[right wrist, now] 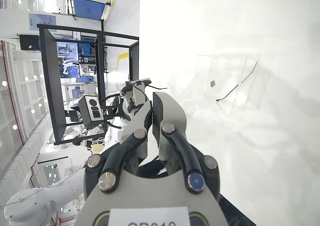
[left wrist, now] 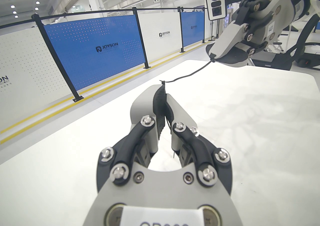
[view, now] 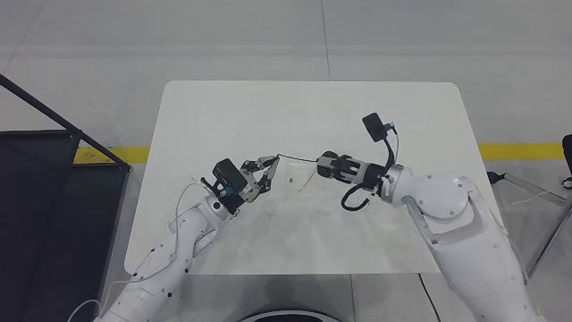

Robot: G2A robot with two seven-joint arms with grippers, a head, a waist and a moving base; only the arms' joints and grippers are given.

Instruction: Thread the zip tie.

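Zip tie [view: 299,157] strung at mid-frame over white table [view: 223,116], one end clenched in left gripper [left wrist: 162,92], other end pinched by right gripper [left wrist: 213,57]; second tie [right wrist: 228,92] flat on clear sheet [right wrist: 225,69] on the tabletop nearby.

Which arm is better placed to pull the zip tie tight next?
Probably right: the right end effector pinches the zip tie only at its tip, while the left end effector clamps it deep between its pads as anchor.
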